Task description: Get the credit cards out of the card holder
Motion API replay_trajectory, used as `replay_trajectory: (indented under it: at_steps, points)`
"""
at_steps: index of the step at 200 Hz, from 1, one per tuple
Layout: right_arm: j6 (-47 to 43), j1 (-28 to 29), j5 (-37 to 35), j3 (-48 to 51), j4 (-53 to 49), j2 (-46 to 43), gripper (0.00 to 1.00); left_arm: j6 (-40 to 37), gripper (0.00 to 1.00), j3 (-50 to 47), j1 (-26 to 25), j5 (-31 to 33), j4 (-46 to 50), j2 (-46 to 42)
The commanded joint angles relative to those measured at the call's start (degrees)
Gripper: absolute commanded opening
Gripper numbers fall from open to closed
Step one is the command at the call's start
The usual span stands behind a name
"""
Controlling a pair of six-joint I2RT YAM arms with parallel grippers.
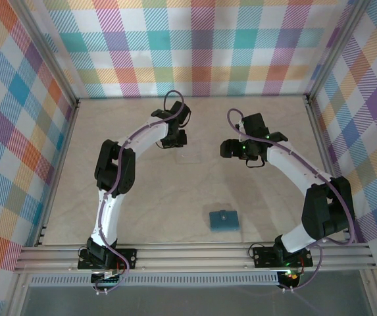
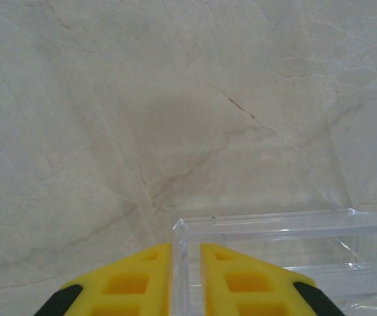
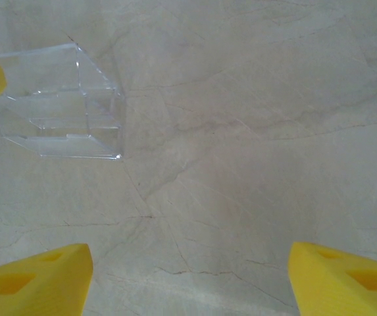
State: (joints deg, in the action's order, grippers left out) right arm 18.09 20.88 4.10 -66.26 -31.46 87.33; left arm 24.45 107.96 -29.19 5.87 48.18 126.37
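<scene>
Holder [image 1: 222,219] first: teal, folded shut with its snap dot facing up. It lies flat on the surface [image 1: 142,197] near the front edge, between the two arm bases and a bit closer to the right one, well apart from both grippers. Since it's shut, its inside is hidden, so I can't say what's in it. From above, the left gripper [image 1: 174,139] and right gripper [image 1: 229,149] are just black wrist lumps facing each other mid-surface, and their fingers are tucked underneath, so the jaws are unreadable there. The clear box [image 1: 189,158] is only a faint outline between and just below them. The right wrist view sorts that out. The box sits at upper left, see-through with inner dividers, and a yellow-and-black fingertip of the left gripper pokes in at its left side, mostly cut off by the frame. That same view shows the right jaws standing wide, with a yellow finger [image 3: 33,280] in each bottom corner, both clipped by the edge, and bare marble between them. In the left wrist view the fingers [image 2: 125,283] are nearly together with a slim gap, and the box's upright wall edge runs straight into that gap. I honestly can't tell if they're pinching it or just flanking it.
</scene>
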Motion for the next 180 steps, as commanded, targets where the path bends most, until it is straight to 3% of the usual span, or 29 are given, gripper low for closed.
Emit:
replay_trajectory:
  at_steps: [1,59,124,180]
  points:
    - [0.9,0.5,0.8,-2.2,-2.8,-0.4,0.78,0.1,0.21,2.3,-0.9,-0.2,2.3,-1.7]
    - [3.7,2.0,1.7,-3.2,-11.3,-1.9,0.79,-0.9,0.26,-0.9,-0.8,-0.7,0.5,-9.2]
    - [10.8,10.4,1.7,2.1,-19.9,-3.8,0.82,2.1,0.29,-19.3,3.2,-4.1,-11.0,-24.6]
    - [21.4,16.3,0.2,10.1,-22.0,-5.8,0.88,2.4,0.31,-28.8,5.9,-4.8,-13.2,-31.1]
